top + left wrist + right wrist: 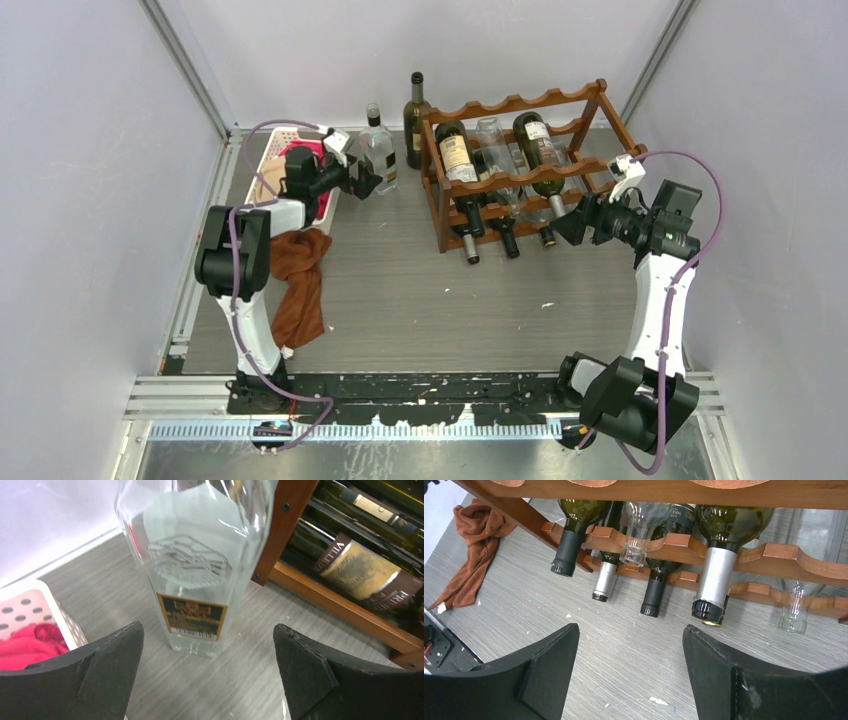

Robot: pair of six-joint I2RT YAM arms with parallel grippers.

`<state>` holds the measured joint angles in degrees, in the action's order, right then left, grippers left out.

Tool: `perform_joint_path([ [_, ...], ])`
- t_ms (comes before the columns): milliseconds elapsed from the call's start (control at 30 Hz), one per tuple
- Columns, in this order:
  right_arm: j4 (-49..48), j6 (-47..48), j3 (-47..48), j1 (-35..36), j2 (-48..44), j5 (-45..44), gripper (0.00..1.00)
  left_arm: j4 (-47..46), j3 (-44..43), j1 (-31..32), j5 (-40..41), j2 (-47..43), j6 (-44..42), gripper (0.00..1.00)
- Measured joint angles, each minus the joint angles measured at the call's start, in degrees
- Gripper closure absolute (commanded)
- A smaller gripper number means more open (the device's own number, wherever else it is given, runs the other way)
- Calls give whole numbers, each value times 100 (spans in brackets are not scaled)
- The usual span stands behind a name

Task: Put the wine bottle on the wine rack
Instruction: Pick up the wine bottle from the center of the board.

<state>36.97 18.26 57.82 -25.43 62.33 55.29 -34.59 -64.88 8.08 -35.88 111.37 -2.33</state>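
Grey wood-grain tabletop [420, 300] holds the clear glass bottle [379, 152] upright at upper centre-left, just left of the reddish-brown wooden wine rack [520, 175], directly ahead of the nearer left gripper [368, 182], its fingers spread and empty, as on the right gripper [565, 222].

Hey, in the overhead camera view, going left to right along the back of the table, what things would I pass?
White basket → clear bottle → dark standing bottle → wine rack.
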Motion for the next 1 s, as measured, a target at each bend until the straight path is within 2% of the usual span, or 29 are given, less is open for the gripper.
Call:
perform_joint_path([
  [267,0,98,-31,61,111,-85,19,-619,-629,129,-81,737,42,0],
  [400,4,120,-42,63,146,-133,19,-988,-890,197,-85,1040,131,8],
  [533,17,149,-42,63,184,-184,19,-1257,-1071,245,-120,1305,306,28],
  [567,26,155,-42,63,190,-192,19,-1290,-1088,249,-125,1342,352,41],
  [633,46,166,-42,66,199,-216,19,-1414,-1093,254,-155,1384,404,78],
  [667,48,179,-42,68,205,-223,19,-1447,-1091,251,-181,1388,463,90],
  [700,50,190,-42,74,210,-227,19,-1499,-1078,251,-199,1390,518,98],
  [833,101,249,-42,87,216,-234,19,-1805,-822,243,-232,1316,767,100],
  [1000,212,372,-42,96,216,-264,19,-1491,162,236,-234,409,1316,100],
])
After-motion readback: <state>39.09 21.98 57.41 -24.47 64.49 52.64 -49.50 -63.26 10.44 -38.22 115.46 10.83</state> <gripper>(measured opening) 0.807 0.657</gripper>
